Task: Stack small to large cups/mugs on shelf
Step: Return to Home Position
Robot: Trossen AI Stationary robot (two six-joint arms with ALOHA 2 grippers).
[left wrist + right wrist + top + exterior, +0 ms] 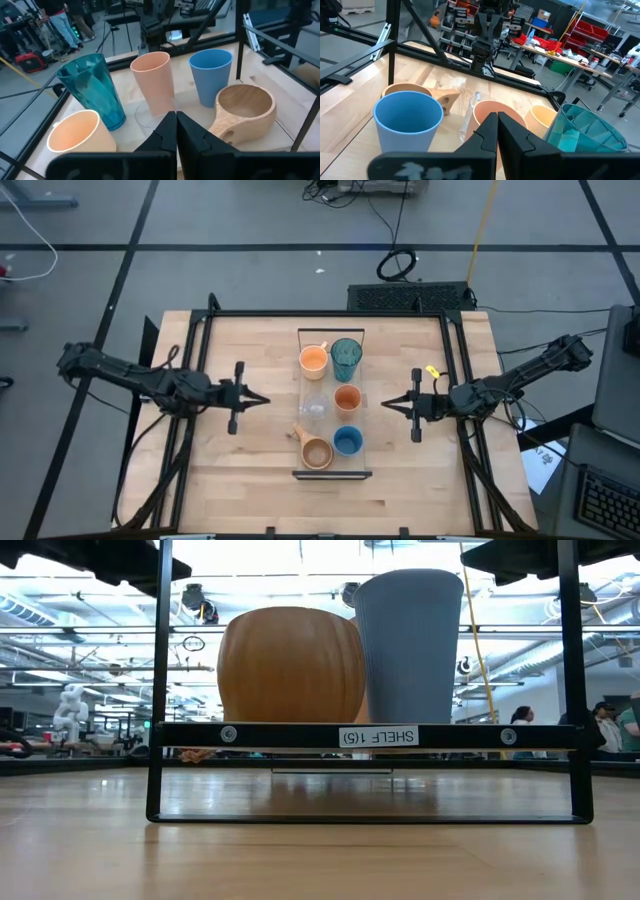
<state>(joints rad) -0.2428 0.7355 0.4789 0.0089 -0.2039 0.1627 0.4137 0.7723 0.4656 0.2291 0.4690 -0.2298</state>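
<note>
The shelf, a pale board with black frame ends, lies mid-table with the cups standing upright on it in two rows. On it are an orange handled mug, a teal tumbler, a clear cup, a small orange cup, a wooden mug and a blue cup. My left gripper is shut, left of the shelf, pointing at it and apart from it. My right gripper is shut on the shelf's right, likewise apart.
A black metal frame runs round the tabletop. Bare wood lies between each gripper and the shelf and toward the near edge. A black device sits beyond the far edge. People stand in the room behind.
</note>
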